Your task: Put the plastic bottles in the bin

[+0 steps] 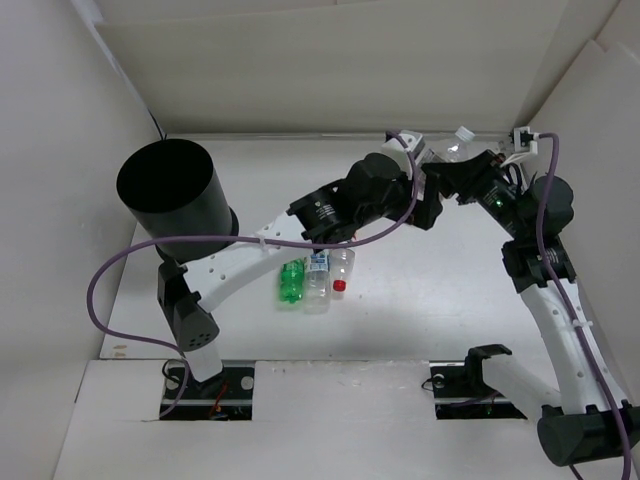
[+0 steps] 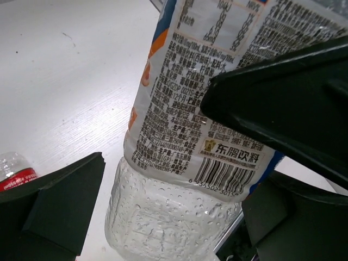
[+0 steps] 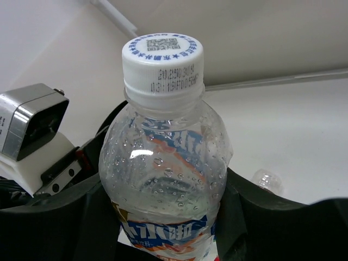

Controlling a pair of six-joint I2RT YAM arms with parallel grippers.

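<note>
A clear bottle (image 3: 163, 152) with a white cap and a blue, white and orange label is held upright at the back of the table, my right gripper (image 3: 163, 223) shut on its body. My left gripper (image 2: 174, 217) is open, its jaws standing wide on either side of the same bottle's (image 2: 179, 163) lower part, with a narrow gap at the left finger (image 2: 54, 206). In the top view both grippers meet at the back right, left (image 1: 432, 195) and right (image 1: 458, 172). The black bin (image 1: 170, 195) stands far left. Three bottles lie mid-table: green (image 1: 291, 281), blue-white labelled (image 1: 317, 278), red-capped (image 1: 341, 268).
White walls enclose the table on the left, back and right. The left arm (image 1: 250, 262) stretches diagonally from its base past the bin and over the lying bottles. A purple cable (image 1: 110, 275) loops at the left. A red-labelled bottle (image 2: 13, 171) shows at the left wrist view's edge.
</note>
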